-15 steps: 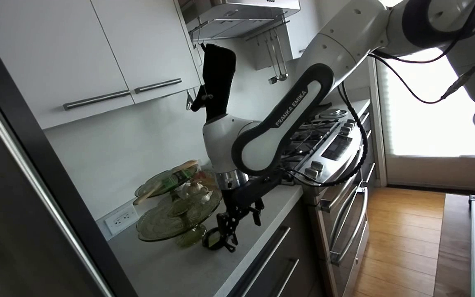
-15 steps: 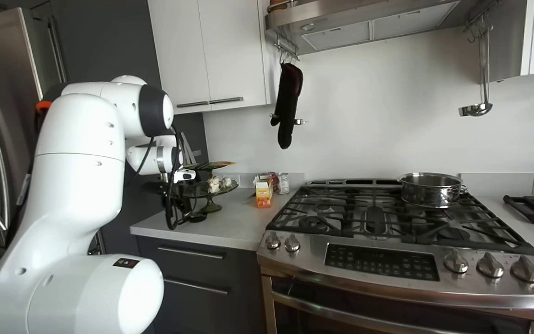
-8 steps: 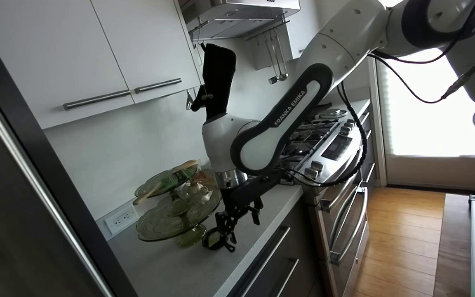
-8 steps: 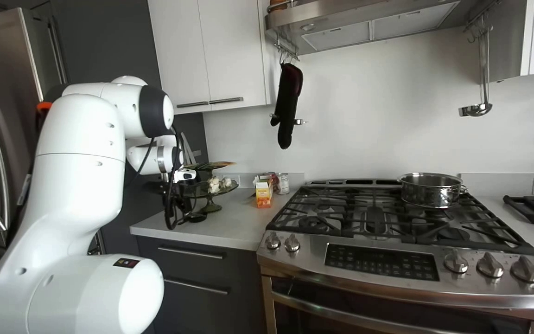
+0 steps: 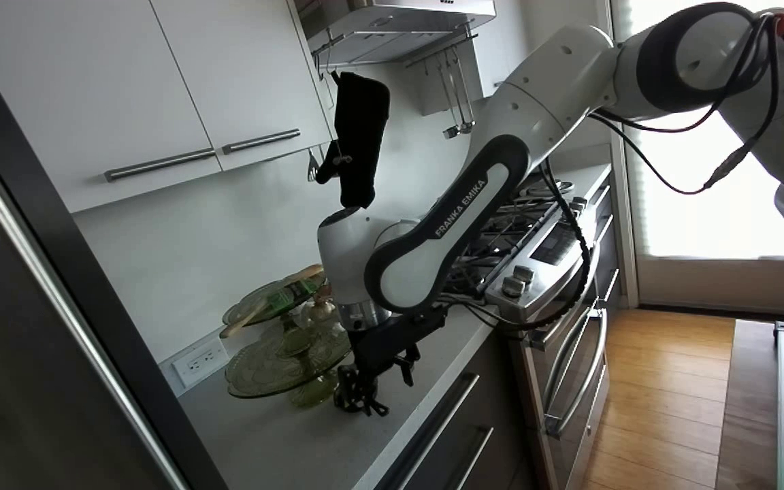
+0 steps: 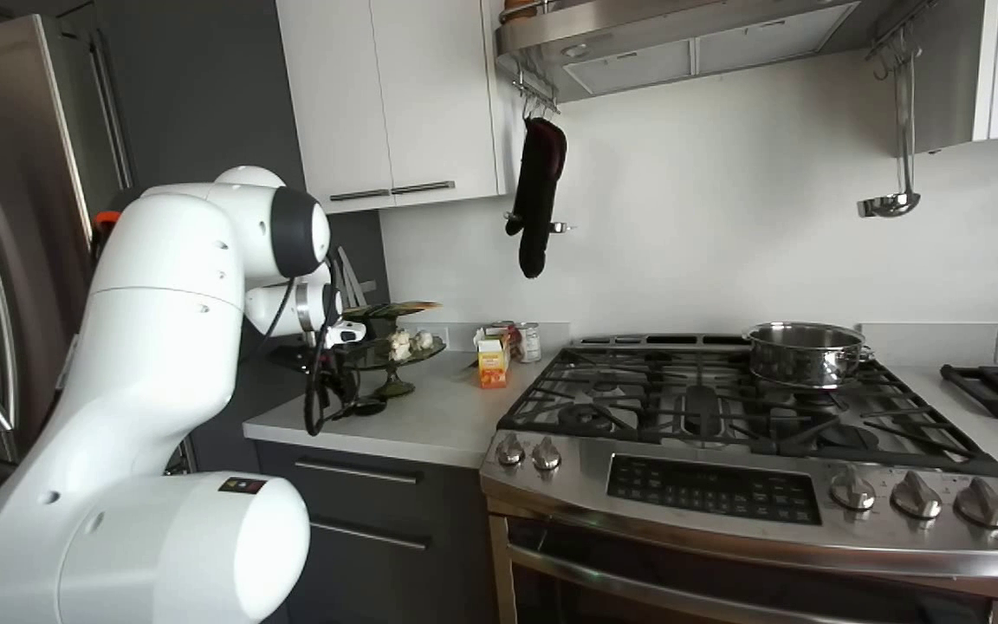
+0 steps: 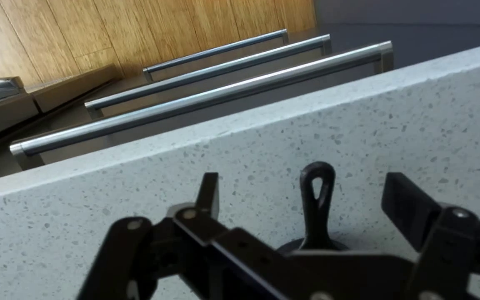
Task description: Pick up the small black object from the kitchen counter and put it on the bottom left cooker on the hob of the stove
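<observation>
Fingers [image 7: 408, 208] apart — black skillet [image 7: 316, 233] on counter [image 7: 98, 221], handle [image 7: 318, 208] showing between.

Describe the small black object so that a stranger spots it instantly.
Left of the stove in an exterior view, the pale counter holds a green glass stand. Close by lies the small black object, framed by the open gripper. Unlike its neighbours, it has a teardrop hole through its handle.

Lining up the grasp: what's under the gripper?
The black pan, on the counter: its handle shows between the open fingers in the wrist view. There the gripper covers most of the rest, so the pan's inside can't be seen.
</observation>
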Controlling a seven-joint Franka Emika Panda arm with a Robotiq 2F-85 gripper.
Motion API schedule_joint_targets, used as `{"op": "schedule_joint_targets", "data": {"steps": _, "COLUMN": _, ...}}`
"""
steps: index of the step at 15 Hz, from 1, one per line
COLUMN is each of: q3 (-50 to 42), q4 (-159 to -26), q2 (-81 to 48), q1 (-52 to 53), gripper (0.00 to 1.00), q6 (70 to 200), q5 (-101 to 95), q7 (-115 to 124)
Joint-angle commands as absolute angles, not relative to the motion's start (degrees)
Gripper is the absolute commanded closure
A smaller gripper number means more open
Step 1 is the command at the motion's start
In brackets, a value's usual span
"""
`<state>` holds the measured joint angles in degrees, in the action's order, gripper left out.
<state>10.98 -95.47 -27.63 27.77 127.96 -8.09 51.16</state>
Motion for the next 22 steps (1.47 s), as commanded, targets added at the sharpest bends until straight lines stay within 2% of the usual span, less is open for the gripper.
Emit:
{"op": "schedule_joint_targets", "data": {"steps": 1, "q3": 8.4, "q4": -90.9, "q2": -31.7, "q1": 30.3, "gripper": 0.00, "q6": 128.9, "q5": -11.1, "q7": 54.9}}
{"op": "schedule_joint_targets", "data": {"steps": 3, "q3": 7.6, "q4": -89.2, "q2": -33.3, "q1": 30.8, "gripper": 0.00, "q6": 129.1, "q5": -11.7, "q7": 55.2}}
{"op": "schedule_joint_targets", "data": {"steps": 4, "q3": 7.3, "q4": -88.4, "q2": -34.0, "q1": 30.9, "gripper": 0.03, "q6": 129.4, "q5": -11.8, "q7": 55.2}}
{"op": "schedule_joint_targets", "data": {"steps": 5, "q3": 6.9, "q4": -87.7, "q2": -34.5, "q1": 31.1, "gripper": 0.09, "q6": 129.7, "q5": -12.0, "q7": 55.2}}
{"op": "schedule_joint_targets", "data": {"steps": 6, "q3": 6.7, "q4": -87.0, "q2": -35.1, "q1": 31.3, "gripper": 0.28, "q6": 129.6, "q5": -11.9, "q7": 55.3}}
{"op": "schedule_joint_targets", "data": {"steps": 7, "q3": 6.5, "q4": -86.4, "q2": -35.6, "q1": 31.4, "gripper": 0.30, "q6": 129.6, "q5": -11.8, "q7": 55.2}}
{"op": "schedule_joint_targets", "data": {"steps": 11, "q3": 6.3, "q4": -84.5, "q2": -36.9, "q1": 31.7, "gripper": 0.63, "q6": 128.5, "q5": -11.1, "q7": 54.7}}
{"op": "schedule_joint_targets", "data": {"steps": 13, "q3": 6.2, "q4": -83.9, "q2": -37.4, "q1": 32.0, "gripper": 0.66, "q6": 128.2, "q5": -11.1, "q7": 54.6}}
{"op": "schedule_joint_targets", "data": {"steps": 15, "q3": 6.0, "q4": -83.7, "q2": -37.6, "q1": 32.2, "gripper": 0.77, "q6": 128.3, "q5": -11.2, "q7": 54.7}}
{"op": "schedule_joint_targets", "data": {"steps": 16, "q3": 6.0, "q4": -83.7, "q2": -37.6, "q1": 32.2, "gripper": 0.78, "q6": 128.2, "q5": -11.0, "q7": 54.6}}
{"op": "schedule_joint_targets", "data": {"steps": 18, "q3": 5.8, "q4": -83.7, "q2": -37.5, "q1": 32.4, "gripper": 1.00, "q6": 127.8, "q5": -11.2, "q7": 54.7}}
{"op": "schedule_joint_targets", "data": {"steps": 20, "q3": 5.5, "q4": -84.3, "q2": -36.8, "q1": 32.6, "gripper": 0.95, "q6": 128.0, "q5": -11.4, "q7": 55.3}}
{"op": "schedule_joint_targets", "data": {"steps": 22, "q3": 5.1, "q4": -85.5, "q2": -35.8, "q1": 32.9, "gripper": 0.95, "q6": 128.8, "q5": -11.7, "q7": 56.1}}
